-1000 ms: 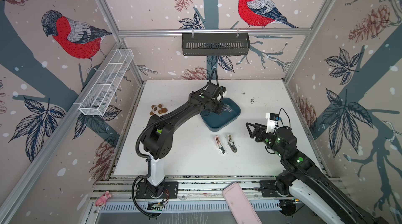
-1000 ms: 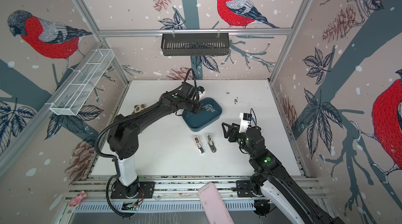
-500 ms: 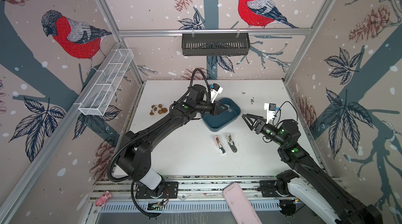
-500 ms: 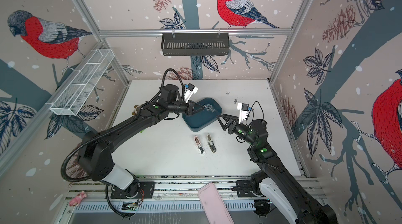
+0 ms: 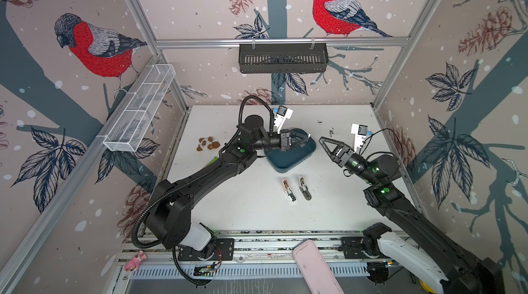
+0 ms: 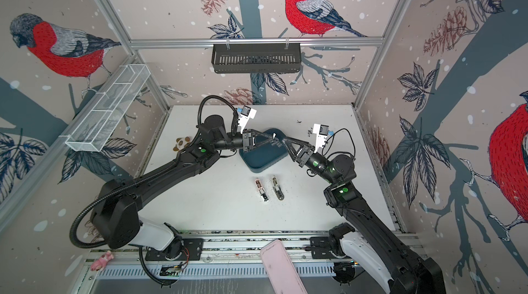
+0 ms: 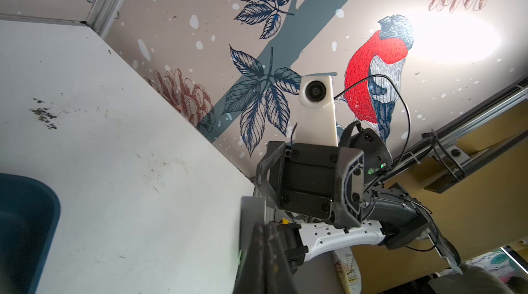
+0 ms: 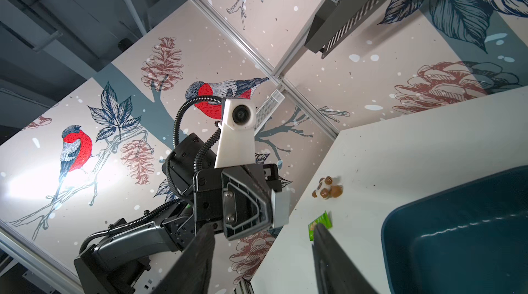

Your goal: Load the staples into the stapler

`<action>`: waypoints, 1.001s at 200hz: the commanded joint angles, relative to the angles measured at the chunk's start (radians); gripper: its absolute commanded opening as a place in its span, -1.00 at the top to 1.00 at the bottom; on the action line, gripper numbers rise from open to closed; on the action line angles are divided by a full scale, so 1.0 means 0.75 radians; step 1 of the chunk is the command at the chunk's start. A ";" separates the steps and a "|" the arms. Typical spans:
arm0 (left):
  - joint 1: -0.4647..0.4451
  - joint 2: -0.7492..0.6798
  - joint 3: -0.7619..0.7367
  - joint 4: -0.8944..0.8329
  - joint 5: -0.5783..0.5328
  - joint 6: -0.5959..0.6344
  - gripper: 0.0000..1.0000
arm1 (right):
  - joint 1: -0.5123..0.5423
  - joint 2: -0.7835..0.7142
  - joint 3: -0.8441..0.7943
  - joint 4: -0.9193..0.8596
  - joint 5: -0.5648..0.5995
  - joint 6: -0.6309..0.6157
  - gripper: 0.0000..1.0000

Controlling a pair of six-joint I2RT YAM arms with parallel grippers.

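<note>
My left hand point(image 5: 306, 137) clenches a staple strip point(image 8: 281, 206); my released right hand point(image 5: 323, 140) faces it, tip to tip.

Top pair: hung high over the 6 o'clock edge, looking steeply down toward 12 o'clock, far enough back to take in the whole white table point(image 5: 257, 209); almost identical fields. Left wrist: close behind the left gripper point(image 7: 264, 226), low over the table, tilted up, facing 3 o'clock straight at the right wrist camera point(image 7: 315, 92). Right wrist: close behind the right gripper point(image 8: 261, 228), facing 10 o'clock at the left wrist camera point(image 8: 243, 114). Shared by all four: the blue tray point(image 5: 294, 159).
</note>
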 commanded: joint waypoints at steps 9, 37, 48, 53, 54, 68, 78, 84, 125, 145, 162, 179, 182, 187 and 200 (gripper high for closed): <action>-0.027 -0.022 -0.008 0.224 0.014 -0.083 1.00 | 0.015 0.036 0.036 0.101 -0.015 0.080 -0.04; -0.040 -0.020 -0.023 0.306 0.029 -0.143 1.00 | 0.032 0.042 0.051 0.111 -0.012 0.083 0.08; -0.043 -0.021 -0.023 0.314 0.031 -0.153 1.00 | 0.040 0.038 0.056 0.113 -0.016 0.079 0.12; -0.043 -0.023 -0.018 0.307 0.028 -0.154 1.00 | 0.042 0.039 0.059 0.115 -0.018 0.077 0.13; -0.043 -0.023 -0.019 0.306 0.028 -0.154 1.00 | 0.042 0.039 0.059 0.115 -0.018 0.077 0.13; -0.048 -0.026 -0.008 0.286 0.026 -0.145 1.00 | 0.055 0.039 0.068 0.114 -0.022 0.070 0.15; -0.049 -0.022 0.000 0.276 0.022 -0.147 1.00 | 0.063 0.044 0.077 0.109 -0.022 0.064 0.15; -0.052 -0.020 0.003 0.274 0.026 -0.151 1.00 | 0.069 0.049 0.083 0.101 -0.021 0.057 0.16; -0.062 -0.003 0.005 0.286 0.035 -0.176 1.00 | 0.079 0.068 0.096 0.094 -0.010 0.043 0.23; -0.064 -0.005 0.009 0.273 0.038 -0.174 1.00 | 0.079 0.074 0.099 0.099 -0.010 0.041 0.27; -0.064 -0.003 0.011 0.270 0.039 -0.176 1.00 | 0.081 0.079 0.106 0.096 -0.009 0.039 0.32; -0.066 0.002 0.016 0.270 0.045 -0.180 1.00 | 0.081 0.085 0.110 0.098 -0.010 0.038 0.35; -0.066 0.003 0.017 0.268 0.047 -0.180 1.00 | 0.080 0.085 0.112 0.095 -0.010 0.037 0.35; -0.068 0.005 0.020 0.267 0.049 -0.180 1.00 | 0.080 0.085 0.112 0.095 -0.010 0.037 0.36; -0.070 0.005 0.023 0.264 0.053 -0.178 1.00 | 0.081 0.084 0.116 0.095 -0.010 0.034 0.37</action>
